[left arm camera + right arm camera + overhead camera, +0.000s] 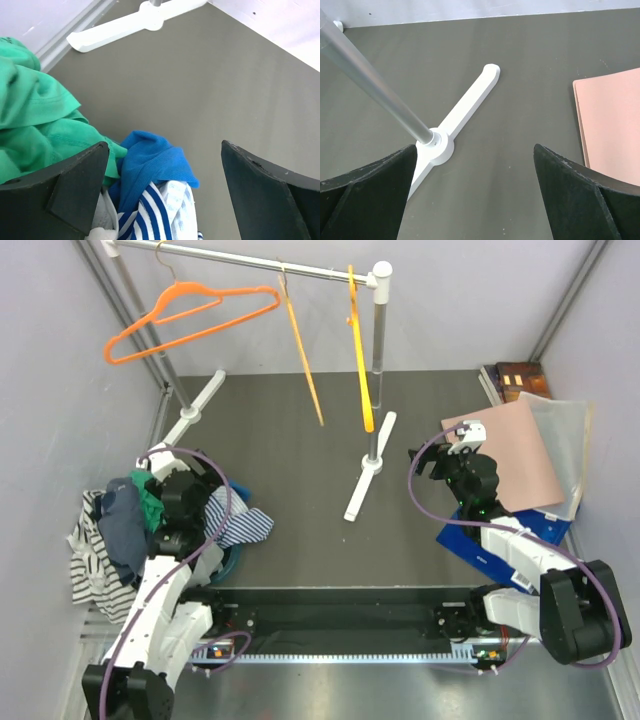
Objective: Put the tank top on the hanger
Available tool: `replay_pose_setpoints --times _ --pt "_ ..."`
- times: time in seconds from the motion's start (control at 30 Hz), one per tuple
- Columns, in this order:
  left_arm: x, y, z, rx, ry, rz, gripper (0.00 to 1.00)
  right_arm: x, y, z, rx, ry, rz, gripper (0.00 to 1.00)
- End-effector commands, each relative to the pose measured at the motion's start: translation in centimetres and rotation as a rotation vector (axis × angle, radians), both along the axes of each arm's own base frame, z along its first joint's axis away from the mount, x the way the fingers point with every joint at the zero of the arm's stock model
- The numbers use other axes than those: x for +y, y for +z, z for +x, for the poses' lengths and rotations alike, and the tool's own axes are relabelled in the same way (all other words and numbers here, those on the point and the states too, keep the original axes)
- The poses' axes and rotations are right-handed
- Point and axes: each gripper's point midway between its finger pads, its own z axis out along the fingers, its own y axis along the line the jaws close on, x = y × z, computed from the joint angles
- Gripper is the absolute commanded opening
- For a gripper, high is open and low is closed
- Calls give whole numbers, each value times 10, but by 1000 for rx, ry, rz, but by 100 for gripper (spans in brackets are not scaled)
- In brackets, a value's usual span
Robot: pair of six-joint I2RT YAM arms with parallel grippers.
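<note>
The table (290, 440) carries a garment rack (378, 370) with its rail across the far side.

The left arm (165, 590) reaches forward from its base, wrist bent over a clothes pile at the table's left edge. The left gripper (163, 147) has its fingers spread wide with nothing between them. It is above a blue-and-white striped cloth (155, 215) and beside a green garment (35, 120).

The right arm (520, 550) reaches forward and inward, wrist aimed at the rack's right foot (465, 110). The right gripper (475, 147) is likewise spread and empty, over bare table.

The tank top (125, 525) lies crumpled in the pile, just left of the left arm and touching the green garment. Its long axis runs roughly near to far. Its straps cannot be made out.

The hanger (362, 360) hangs from the rail near the right post, hook uppermost. It is seen edge-on, so it appears as a narrow strip running from the rail toward the near side, and the triangle is unreadable.

An orange hanger (190, 315) hangs well apart, at the rail's left end.
</note>
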Motion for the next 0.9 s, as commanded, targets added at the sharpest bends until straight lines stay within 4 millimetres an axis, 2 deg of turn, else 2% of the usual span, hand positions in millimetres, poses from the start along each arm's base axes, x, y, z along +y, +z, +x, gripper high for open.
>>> replay_pose_setpoints --times 0.0,0.03,0.07,0.13,0.33,0.5,0.57,0.7,0.87 --pt "13 30 -4 -51 84 3 99 -2 21 0 -59 -7 19 100" --pt "17 27 -9 -22 107 9 99 -3 22 0 -61 -8 16 100" --pt "24 36 -11 -36 150 7 99 -3 22 0 -63 -8 17 100" --pt "29 36 -13 -21 184 8 99 -3 25 -1 -72 -6 18 100" --pt "44 38 -17 120 294 43 99 0 26 0 -70 12 14 100" --pt "72 66 -37 178 472 127 99 0 29 0 -72 11 18 100" --pt "77 79 -42 173 478 172 99 1 30 0 -72 12 19 100" --pt "83 84 -54 220 472 251 99 -1 28 -1 -67 7 18 100" --pt "110 88 -74 279 591 280 99 -1 28 -2 -72 9 19 100"
